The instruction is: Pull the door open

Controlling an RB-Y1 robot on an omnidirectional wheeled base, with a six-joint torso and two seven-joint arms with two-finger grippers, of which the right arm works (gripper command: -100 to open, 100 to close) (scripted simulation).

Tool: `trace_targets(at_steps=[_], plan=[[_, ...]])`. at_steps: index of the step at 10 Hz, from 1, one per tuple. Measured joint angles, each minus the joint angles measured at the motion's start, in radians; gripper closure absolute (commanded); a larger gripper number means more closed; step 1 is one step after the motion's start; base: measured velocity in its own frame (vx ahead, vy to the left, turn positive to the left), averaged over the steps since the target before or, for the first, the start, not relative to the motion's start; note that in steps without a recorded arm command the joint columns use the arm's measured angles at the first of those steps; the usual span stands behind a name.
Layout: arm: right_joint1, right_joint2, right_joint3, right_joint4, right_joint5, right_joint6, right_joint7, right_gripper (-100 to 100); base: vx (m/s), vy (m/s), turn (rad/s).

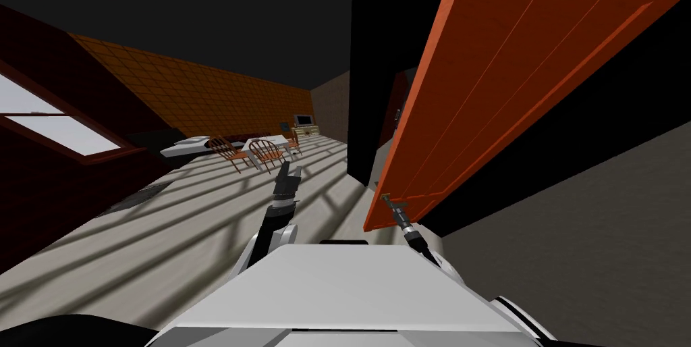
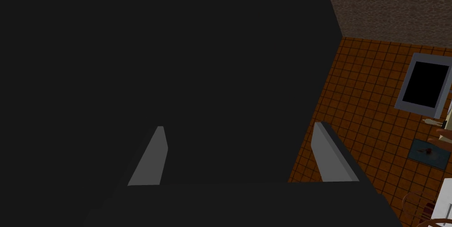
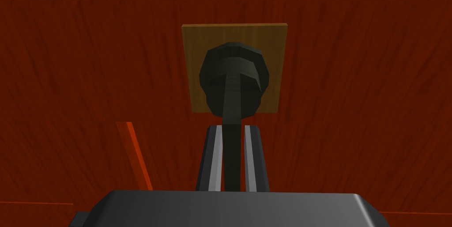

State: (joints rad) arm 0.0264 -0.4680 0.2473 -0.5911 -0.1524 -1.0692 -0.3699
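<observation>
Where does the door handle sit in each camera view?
Head view: door handle at the orange door's lower edge, right gripper shut on it.
Left wrist view: faces away; open left gripper before a tiled wall.
Right wrist view: door handle centred, its lever between the fingers.
Shared landmark: door, head and right wrist; tiled wall, head and left wrist.

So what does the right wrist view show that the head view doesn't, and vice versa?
Wrist adds: a dark handle on a tan plate, and the right end effector shut on it, fingers pressing both sides. Head adds: the left end effector held forward, with chairs and a window beyond. Shared: the red-orange door and the right end effector at it.
</observation>
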Motion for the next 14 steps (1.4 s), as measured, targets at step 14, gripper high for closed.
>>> trace_targets(at_steps=[14], plan=[[0.026, -0.007, 0.118, -0.025, 0.012, -0.066, 0.005, 100, -0.049, -0.057, 0.011]])
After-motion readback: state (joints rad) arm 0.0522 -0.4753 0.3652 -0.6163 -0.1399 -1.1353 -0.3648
